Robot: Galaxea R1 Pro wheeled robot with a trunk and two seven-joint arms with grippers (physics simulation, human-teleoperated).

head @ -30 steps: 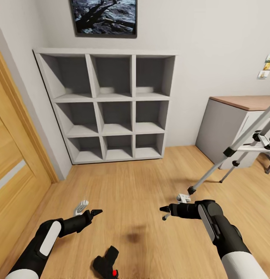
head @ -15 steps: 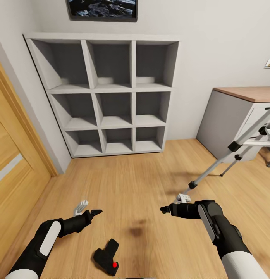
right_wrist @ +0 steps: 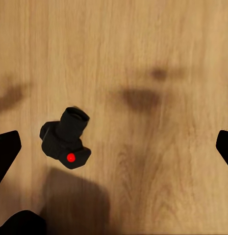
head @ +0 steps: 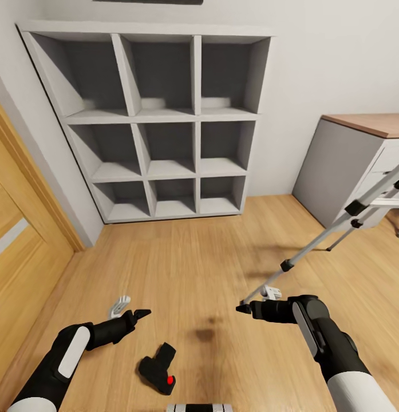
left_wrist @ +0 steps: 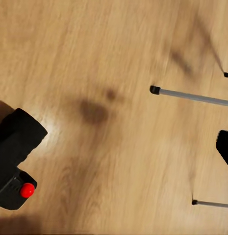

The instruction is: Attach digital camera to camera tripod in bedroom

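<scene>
Head view: the digital camera lies on the plank floor at 6 o'clock between both arms, neither holding it, while the camera tripod leans in at 3 o'clock, its head cut off. Wrist views: the left gripper's spread cannot be told; the right gripper's fingers stand wide, empty above the camera

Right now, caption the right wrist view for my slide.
Camera lying on the wood floor, red button up, ungrasped.

Head looks down; wrists face floor; all share digital camera.
</scene>
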